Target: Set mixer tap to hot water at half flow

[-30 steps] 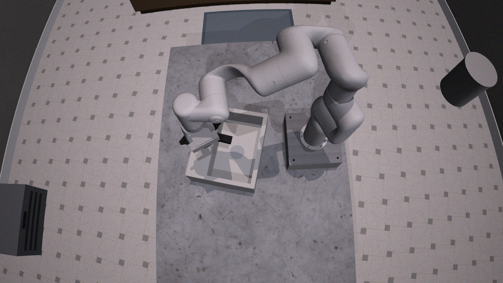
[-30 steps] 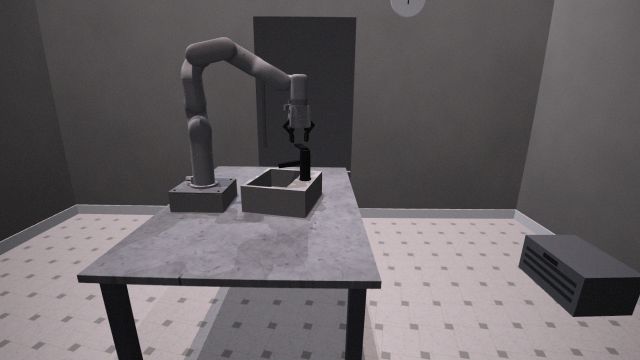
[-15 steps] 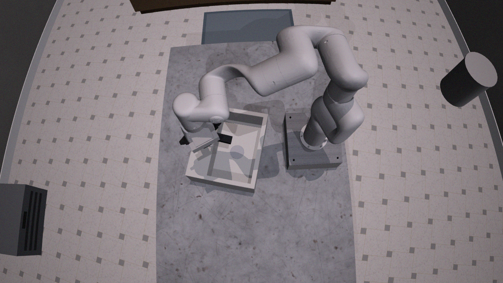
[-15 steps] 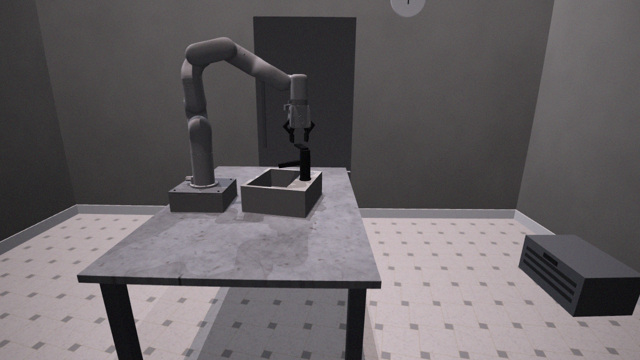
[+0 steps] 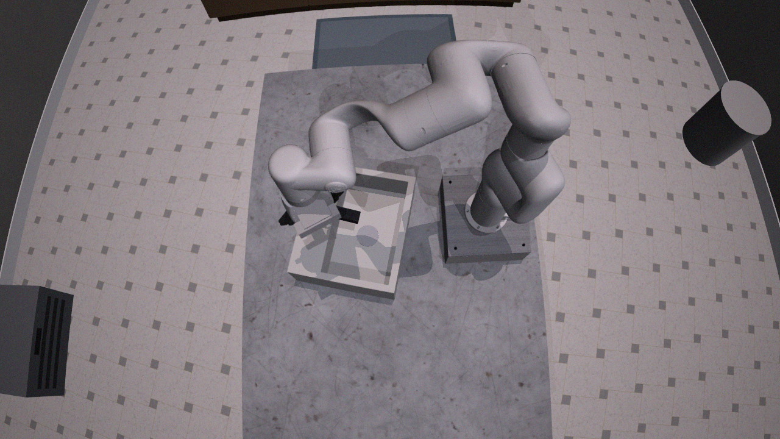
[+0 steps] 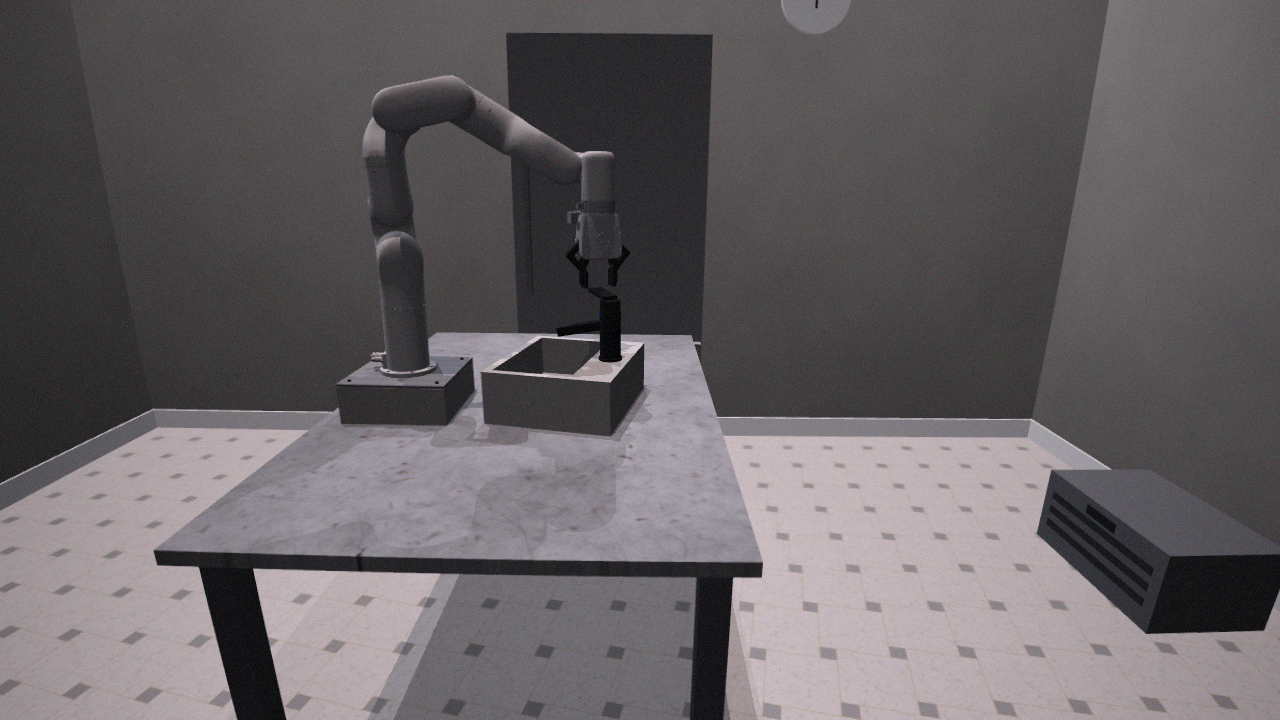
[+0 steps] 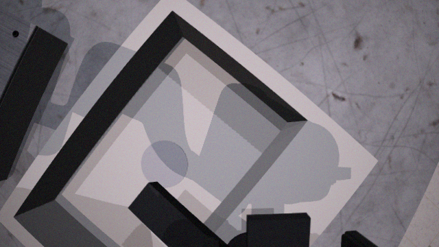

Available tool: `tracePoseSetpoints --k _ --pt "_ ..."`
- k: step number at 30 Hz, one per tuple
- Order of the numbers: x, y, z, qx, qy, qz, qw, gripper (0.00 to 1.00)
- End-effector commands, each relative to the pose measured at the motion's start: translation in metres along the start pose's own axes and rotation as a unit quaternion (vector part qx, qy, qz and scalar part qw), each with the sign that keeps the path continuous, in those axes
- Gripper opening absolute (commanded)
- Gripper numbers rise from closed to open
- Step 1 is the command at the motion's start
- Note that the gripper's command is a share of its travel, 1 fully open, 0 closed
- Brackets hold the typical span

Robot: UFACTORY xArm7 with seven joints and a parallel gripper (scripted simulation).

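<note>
A black mixer tap point(image 6: 610, 333) stands upright on the far right rim of the pale sink basin point(image 5: 348, 283) point(image 6: 559, 398) point(image 7: 343, 151). Its spout point(image 5: 349, 215) point(image 6: 577, 326) point(image 7: 161, 206) reaches out over the basin. The short lever point(image 6: 607, 292) sits on top of the tap, slightly tilted. My gripper point(image 6: 597, 281) point(image 7: 317, 237) points straight down and is open, its fingertips just above the lever and holding nothing. In the overhead view my wrist hides the tap body and the lever. No red dot shows in any view.
The arm's base block point(image 5: 485, 245) point(image 6: 402, 400) stands on the table point(image 5: 381, 355) point(image 6: 465, 510) beside the basin. A round drain point(image 5: 367, 235) point(image 7: 164, 164) marks the basin floor. A grey box point(image 5: 32, 338) point(image 6: 1154, 546) and a dark cylinder point(image 5: 725, 122) are off the table.
</note>
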State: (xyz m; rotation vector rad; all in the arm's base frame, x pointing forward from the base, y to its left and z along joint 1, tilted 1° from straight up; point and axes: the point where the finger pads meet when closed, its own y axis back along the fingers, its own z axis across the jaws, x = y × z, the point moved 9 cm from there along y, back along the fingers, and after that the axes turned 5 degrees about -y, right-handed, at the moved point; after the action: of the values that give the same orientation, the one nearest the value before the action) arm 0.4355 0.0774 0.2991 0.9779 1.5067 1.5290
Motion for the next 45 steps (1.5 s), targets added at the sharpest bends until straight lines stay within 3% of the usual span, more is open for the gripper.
tracePoseSetpoints --k 1,22,45 --pt "0.000 -0.002 0.001 -0.002 0.000 0.000 1.000 0.73" --pt "0.000 -0.022 0.001 -0.002 0.000 0.000 1.000 0.73" --pt "0.000 -0.029 0.001 -0.002 0.000 0.000 1.000 0.73"
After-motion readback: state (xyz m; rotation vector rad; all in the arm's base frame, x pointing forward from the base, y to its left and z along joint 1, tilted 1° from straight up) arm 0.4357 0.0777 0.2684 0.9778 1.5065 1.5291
